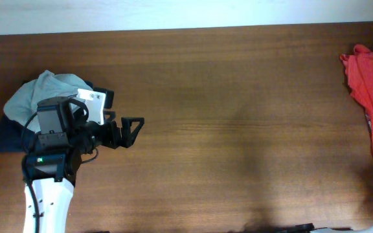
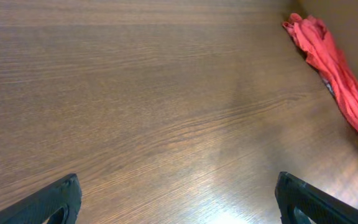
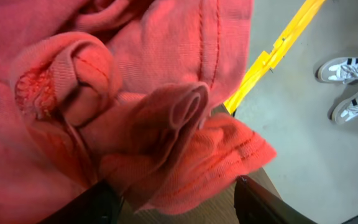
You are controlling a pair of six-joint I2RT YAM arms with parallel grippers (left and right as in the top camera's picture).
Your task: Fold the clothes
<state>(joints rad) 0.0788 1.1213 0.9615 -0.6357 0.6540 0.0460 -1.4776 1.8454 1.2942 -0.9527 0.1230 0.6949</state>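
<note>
The orange-red clothes (image 1: 372,84) lie crumpled at the table's far right edge. They also show in the left wrist view (image 2: 340,74), far off at the top right. No print shows. My left gripper (image 1: 127,131) is open and empty over bare wood at the left, far from the clothes; its fingers show wide apart in the left wrist view (image 2: 182,208). My right gripper (image 3: 176,208) is out of the overhead view. It is open, its fingers either side of a bunched fold and hem of the orange-red fabric (image 3: 135,93) at the table's edge.
A pile of pale grey-green and navy cloth (image 1: 34,97) lies at the far left behind the left arm. In the right wrist view, the floor, a yellow strip (image 3: 278,50) and white sneakers (image 3: 350,81) lie beyond the table's edge.
</note>
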